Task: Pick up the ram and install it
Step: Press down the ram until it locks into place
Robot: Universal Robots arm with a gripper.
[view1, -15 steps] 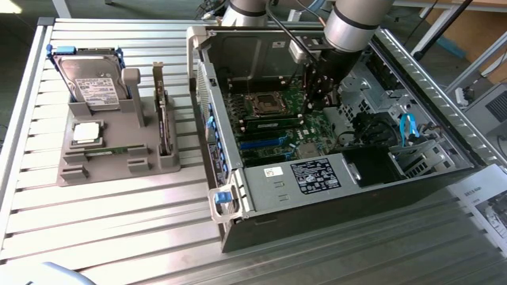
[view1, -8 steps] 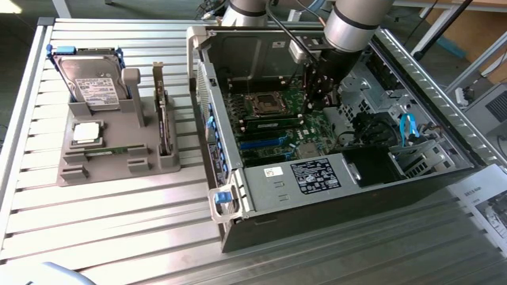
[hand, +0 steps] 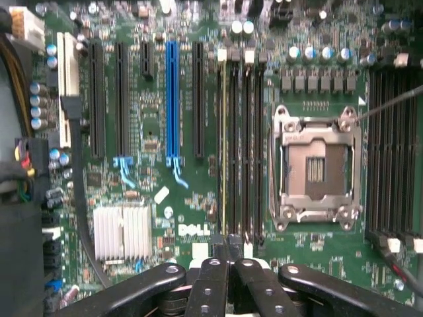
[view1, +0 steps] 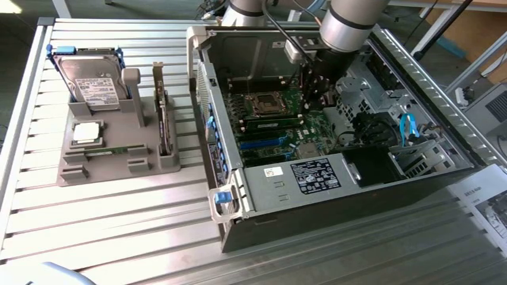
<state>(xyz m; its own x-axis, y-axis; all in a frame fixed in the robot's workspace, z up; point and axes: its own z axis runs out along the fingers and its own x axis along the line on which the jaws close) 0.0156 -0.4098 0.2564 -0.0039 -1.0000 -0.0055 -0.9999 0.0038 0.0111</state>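
Observation:
Edge-on in the wrist view, a thin green ram stands in one of the dark memory slots next to the empty processor socket. My gripper hangs above the near end of those slots, fingers shut together, and nothing shows between them. In the exterior view the gripper reaches down into the open computer case, just above the green ram on the motherboard. Another ram stands on its long edge in the grey holder at the exterior view's left.
The holder also carries a hard drive, a silver-topped processor chip and an upright expansion card. Inside the case are a blue slot, a finned heatsink, cables and the power supply.

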